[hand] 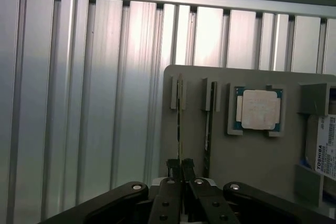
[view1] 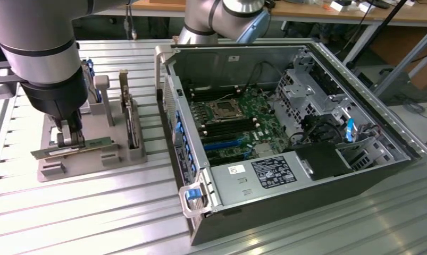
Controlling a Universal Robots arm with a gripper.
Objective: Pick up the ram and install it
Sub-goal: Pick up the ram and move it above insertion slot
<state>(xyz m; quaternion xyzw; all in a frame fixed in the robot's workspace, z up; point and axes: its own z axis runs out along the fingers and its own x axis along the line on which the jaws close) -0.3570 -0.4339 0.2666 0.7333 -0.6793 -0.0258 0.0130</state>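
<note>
Wrist view: we see the tool (hand: 180,166) pinching the ram (hand: 180,119), lifted just above its gray holder (hand: 252,166); carrying and installing into the open computer case (view1: 227,58) remain.

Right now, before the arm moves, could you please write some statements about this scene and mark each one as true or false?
1. The tool is shut on the ram stick. True.
2. The computer case is closed on all sides. False: its side is open and the motherboard shows.
3. A square silver chip lies in the grey holder. True.
4. The ram stick sits in the motherboard. False: it is at the grey holder, outside the case, on the exterior view's left.
</note>
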